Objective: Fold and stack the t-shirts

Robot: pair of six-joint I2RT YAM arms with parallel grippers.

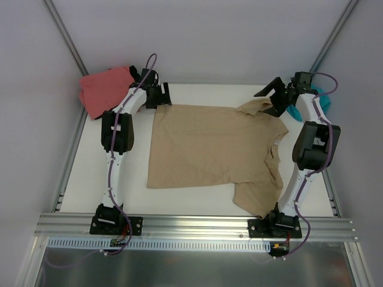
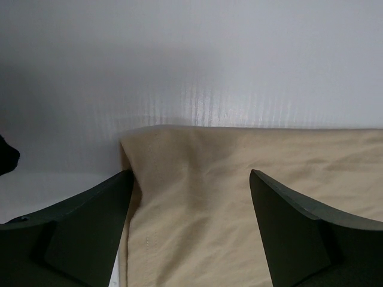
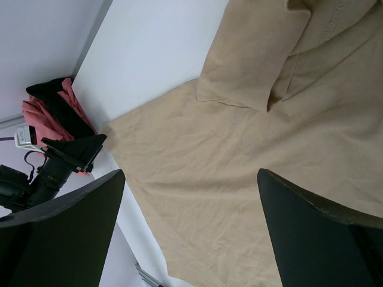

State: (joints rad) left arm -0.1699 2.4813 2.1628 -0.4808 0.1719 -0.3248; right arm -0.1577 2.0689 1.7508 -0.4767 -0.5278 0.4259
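The tan t-shirt (image 1: 209,146) lay spread flat on the surface (image 1: 179,200). My left gripper (image 2: 191,173), jaws apart, straddled its far-left corner. The right gripper (image 3: 190,173), also apart, hung above its far-right sleeve. I judged both should pinch evenly before folding.

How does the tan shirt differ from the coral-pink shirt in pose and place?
The tan shirt lies spread flat across the middle of the table; the coral-pink shirt sits bunched at its far left corner. The tan shirt covers far more area than the coral-pink shirt. The open left pincer and right pincer face the tan shirt's far corners, not the coral-pink shirt. Both are plain cloth, ungripped.
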